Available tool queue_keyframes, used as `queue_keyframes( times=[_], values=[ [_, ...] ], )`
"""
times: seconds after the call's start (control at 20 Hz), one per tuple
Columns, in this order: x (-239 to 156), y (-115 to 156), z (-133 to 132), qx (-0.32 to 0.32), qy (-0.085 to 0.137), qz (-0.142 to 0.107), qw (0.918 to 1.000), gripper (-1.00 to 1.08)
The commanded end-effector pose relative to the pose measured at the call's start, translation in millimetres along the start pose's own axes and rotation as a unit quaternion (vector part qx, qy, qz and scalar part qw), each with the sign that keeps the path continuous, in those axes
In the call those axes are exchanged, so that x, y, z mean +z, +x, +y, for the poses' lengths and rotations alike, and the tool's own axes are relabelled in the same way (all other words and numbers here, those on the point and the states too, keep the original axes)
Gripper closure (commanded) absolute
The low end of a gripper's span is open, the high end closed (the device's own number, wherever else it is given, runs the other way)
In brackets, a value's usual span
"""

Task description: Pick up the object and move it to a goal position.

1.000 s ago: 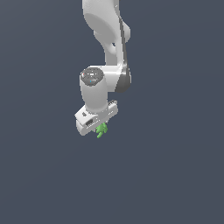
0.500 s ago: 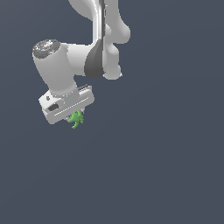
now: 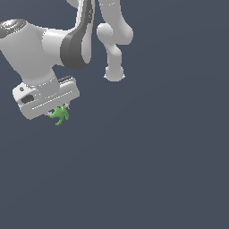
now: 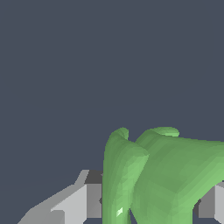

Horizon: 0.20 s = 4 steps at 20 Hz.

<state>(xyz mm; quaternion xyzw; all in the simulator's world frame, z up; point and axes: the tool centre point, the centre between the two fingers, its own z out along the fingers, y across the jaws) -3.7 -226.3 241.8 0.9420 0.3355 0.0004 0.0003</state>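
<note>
The bright green object (image 3: pixel 59 115), its curved prongs (image 4: pixel 120 166) pointing downward, hangs clamped in the white gripper (image 3: pixel 57 112) at the exterior view's left, against a plain dark grey-blue backdrop (image 3: pixel 156 156). The gripper's fingers (image 4: pixel 74 203) close on the object from either side beneath the arm (image 3: pixel 53 44).

even, soft light on a flat dark backdrop, no cast shadows or glare. sharp renders, though faceted shading shows on the green object (image 4: pixel 170 175) up close.
</note>
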Motion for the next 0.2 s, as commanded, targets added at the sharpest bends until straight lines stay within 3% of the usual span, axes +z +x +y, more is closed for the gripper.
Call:
queue_keyframes(
  times=[0.0, 0.15],
  values=[
    [-3.4, -2.7, 3.9, -0.001, 0.000, 0.000, 1.0000, 1.08],
    [-3.3, -2.1, 4.4, -0.001, 0.000, 0.000, 1.0000, 1.08]
  ],
)
